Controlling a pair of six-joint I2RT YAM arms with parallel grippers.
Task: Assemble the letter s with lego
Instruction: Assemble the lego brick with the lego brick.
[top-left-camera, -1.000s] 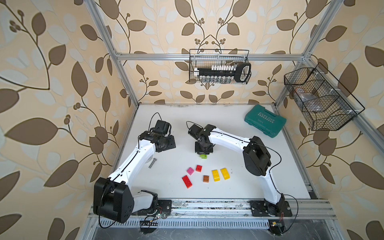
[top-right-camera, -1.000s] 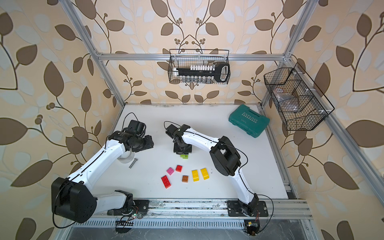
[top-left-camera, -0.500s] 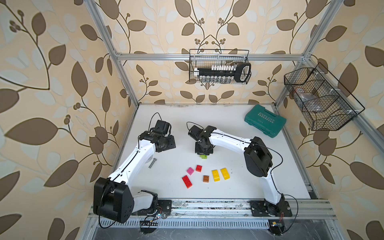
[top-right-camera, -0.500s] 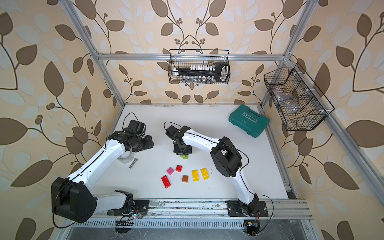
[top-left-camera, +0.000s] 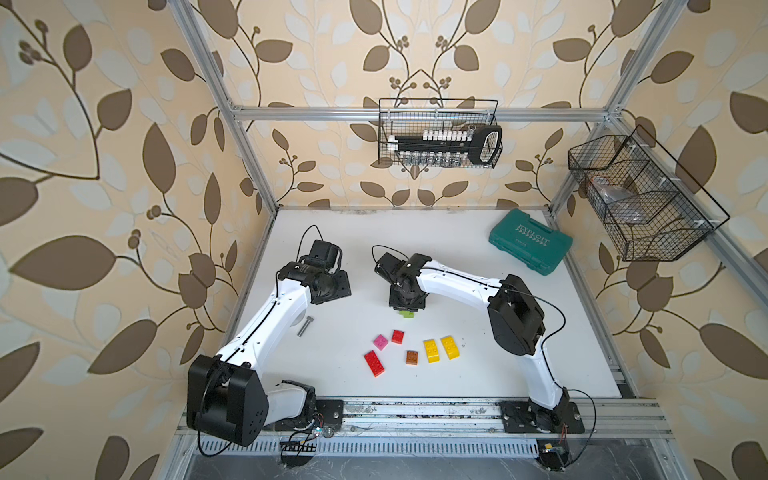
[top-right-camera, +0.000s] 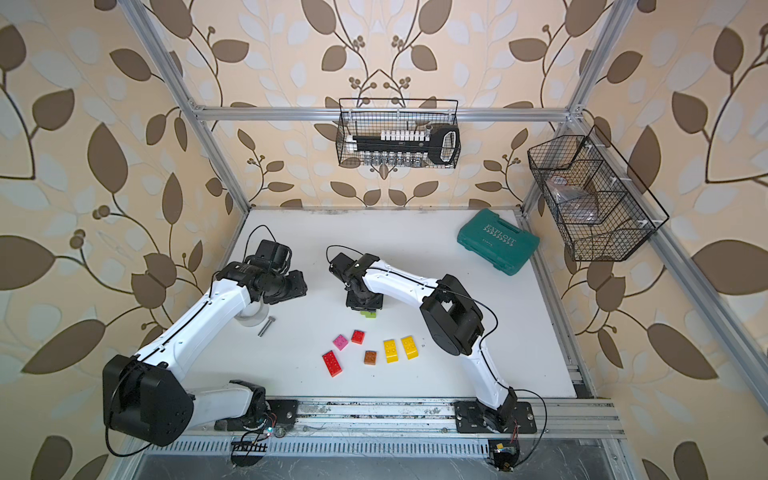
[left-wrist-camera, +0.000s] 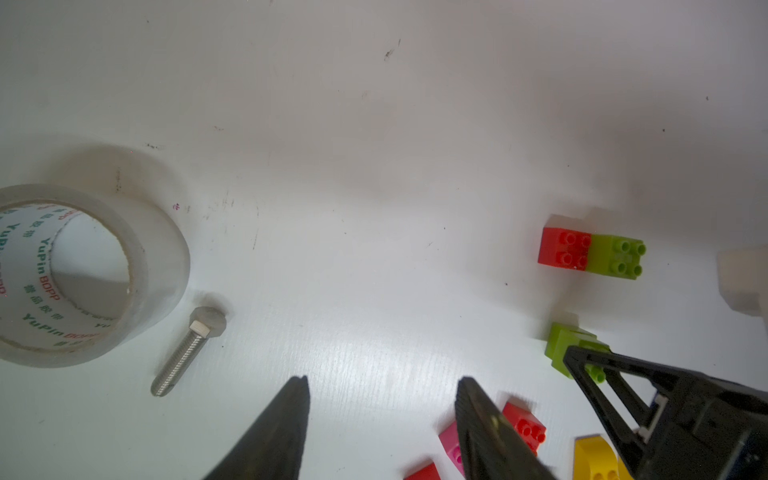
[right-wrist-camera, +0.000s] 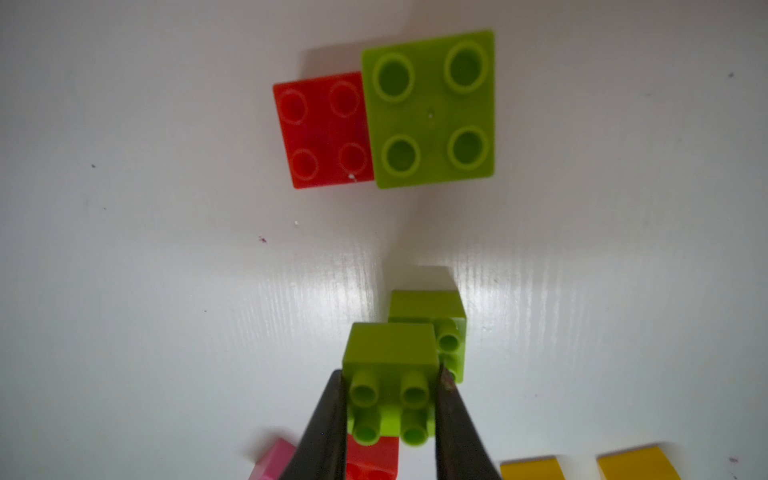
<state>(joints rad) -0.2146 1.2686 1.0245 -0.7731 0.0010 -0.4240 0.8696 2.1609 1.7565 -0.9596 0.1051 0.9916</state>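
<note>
Brick (right-wrist-camera: 390, 365) in right fingers (right-wrist-camera: 326, 432): studs toward camera

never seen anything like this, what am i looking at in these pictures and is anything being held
Two robot arms stand at a white table inside a walled frame. Two pictures look down from overhead; the other two come from a camera on each arm's wrist. The right gripper is shut on a lime green brick. The left gripper is open and empty, near a tape roll and a bolt. Loose bricks, red, pink, brown and yellow, lie nearby, with a red and green pair side by side and a teal case.
</note>
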